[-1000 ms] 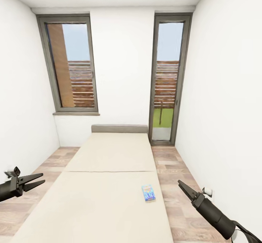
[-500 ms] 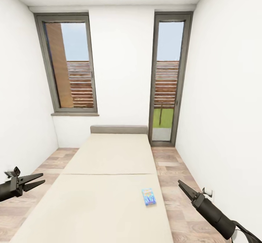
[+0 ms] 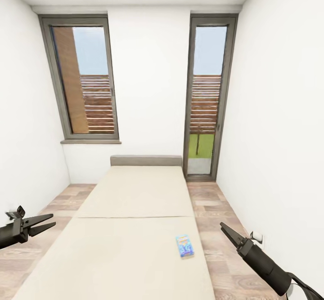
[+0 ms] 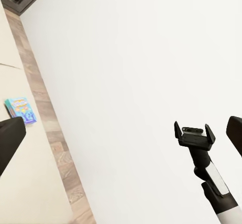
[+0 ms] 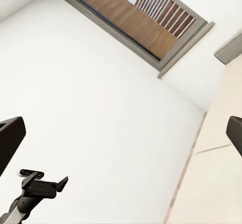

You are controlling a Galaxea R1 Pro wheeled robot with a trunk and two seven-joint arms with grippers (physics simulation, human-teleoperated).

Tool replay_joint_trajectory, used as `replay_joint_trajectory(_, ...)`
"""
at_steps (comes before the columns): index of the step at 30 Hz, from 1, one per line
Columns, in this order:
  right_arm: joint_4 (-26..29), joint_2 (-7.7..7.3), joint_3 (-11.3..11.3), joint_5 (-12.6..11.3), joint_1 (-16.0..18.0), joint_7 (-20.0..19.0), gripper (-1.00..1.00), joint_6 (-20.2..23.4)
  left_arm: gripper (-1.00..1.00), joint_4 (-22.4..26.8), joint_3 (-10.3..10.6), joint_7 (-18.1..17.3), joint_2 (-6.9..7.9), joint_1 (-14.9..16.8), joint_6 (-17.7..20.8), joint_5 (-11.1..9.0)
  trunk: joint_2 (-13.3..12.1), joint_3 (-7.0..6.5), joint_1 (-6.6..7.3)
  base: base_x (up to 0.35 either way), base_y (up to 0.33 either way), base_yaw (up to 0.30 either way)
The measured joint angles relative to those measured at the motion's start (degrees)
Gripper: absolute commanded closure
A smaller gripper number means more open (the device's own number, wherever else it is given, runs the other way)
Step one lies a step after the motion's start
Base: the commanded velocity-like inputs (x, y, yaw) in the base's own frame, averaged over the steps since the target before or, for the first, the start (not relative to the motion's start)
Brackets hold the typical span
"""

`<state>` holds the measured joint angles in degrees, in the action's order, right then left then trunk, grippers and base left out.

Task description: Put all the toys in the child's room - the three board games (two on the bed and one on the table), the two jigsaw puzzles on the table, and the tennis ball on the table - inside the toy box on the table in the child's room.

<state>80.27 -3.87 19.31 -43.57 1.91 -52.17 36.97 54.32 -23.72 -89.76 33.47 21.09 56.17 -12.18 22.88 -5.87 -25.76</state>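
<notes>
The black left gripper [image 3: 47, 222] hangs low beside the bed with its jaws wide open, holding nothing. The long low beige bed [image 3: 135, 228] with a grey headboard runs down the middle of the narrow room. A thin light blue board game box [image 3: 184, 246] with an orange logo lies flat near the bed's right edge. The black right gripper [image 3: 223, 229], just beside that edge, looks wide open and empty. Judging by this, the approach is underway; next the right arm must reach the box. White walls, wood-plank floor [image 3: 211, 214] and tall grey-framed windows [image 3: 81, 77] surround it.
</notes>
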Motion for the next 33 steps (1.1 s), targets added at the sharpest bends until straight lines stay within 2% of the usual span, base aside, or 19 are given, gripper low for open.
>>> replay_joint_trajectory(10,0.0,0.0,0.0,0.0,0.0,0.0,-1.0,0.0,-1.0,0.0,0.0,0.0,0.0,0.0,0.0,0.0,0.0,0.0,0.01,0.046,0.0,-0.187)
replay_joint_trajectory(33,0.05,0.0,-0.01,0.0,0.01,0.0,-1.0,0.0,-1.0,0.01,-0.01,0.0,0.01,-0.02,0.0,-0.01,0.0,0.0,0.01,0.075,-0.021,-0.012)
